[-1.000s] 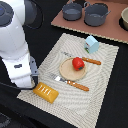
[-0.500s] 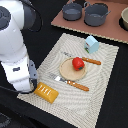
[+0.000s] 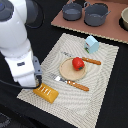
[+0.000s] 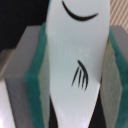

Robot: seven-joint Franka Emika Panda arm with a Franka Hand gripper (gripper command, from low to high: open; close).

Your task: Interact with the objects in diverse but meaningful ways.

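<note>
In the wrist view a white elongated piece (image 4: 75, 55) with black markings fills the frame. It sits between the green pads (image 4: 34, 87) of my gripper (image 4: 75, 80), which is shut on it. In the exterior view the arm's white hand (image 3: 22, 70) hangs over the near corner of the placemat on the view's left, and the grey fingers show beside it. Just beside it lies the yellow-orange ridged block (image 3: 46, 92). A red round fruit (image 3: 77, 63) rests on the round tan plate (image 3: 69, 72). An orange-handled fork (image 3: 70, 82) and knife (image 3: 89, 60) flank the plate. The pale-blue house-shaped box (image 3: 91, 44) stands further back.
A pale woven placemat (image 3: 102, 95) carries the items on a dark table. Behind it, a brown board (image 3: 107, 31) holds two grey pots (image 3: 72, 11) (image 3: 96, 14) and a bowl (image 3: 124, 17) at the exterior view's right edge.
</note>
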